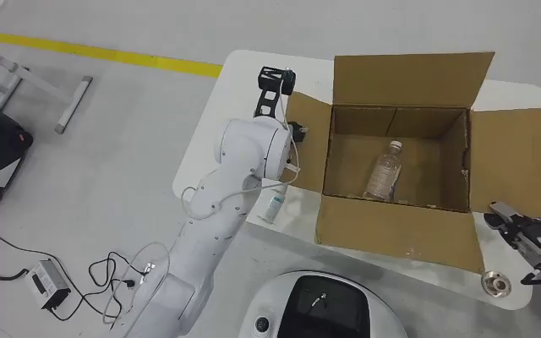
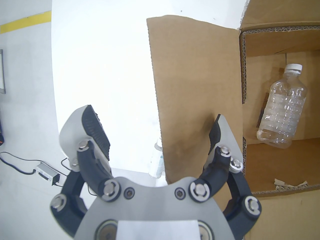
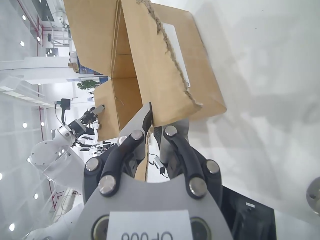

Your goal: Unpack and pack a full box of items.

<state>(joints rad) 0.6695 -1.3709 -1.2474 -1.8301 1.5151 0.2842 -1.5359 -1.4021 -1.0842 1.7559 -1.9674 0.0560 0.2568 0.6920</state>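
Note:
An open cardboard box [image 1: 397,230] stands on the white table [image 1: 254,93] with all flaps folded out. A clear plastic bottle [image 1: 385,171] with a white cap lies on the box floor [image 2: 282,108]. My left gripper [image 2: 156,131] is open at the box's left flap [image 2: 195,88], one finger on each side of its edge; in the top view it is the gripper [image 1: 297,131] beside that flap. My right gripper [image 3: 151,121] is shut on a corner of the right flap [image 3: 175,76], at the box's near right [image 1: 507,221].
A small white bottle [image 1: 275,207] lies on the table by the box's left front corner, half hidden behind the flap [image 2: 158,161]. A round metal piece [image 1: 496,283] sits near the table's front right edge. Paper scraps [image 2: 290,183] lie in the box.

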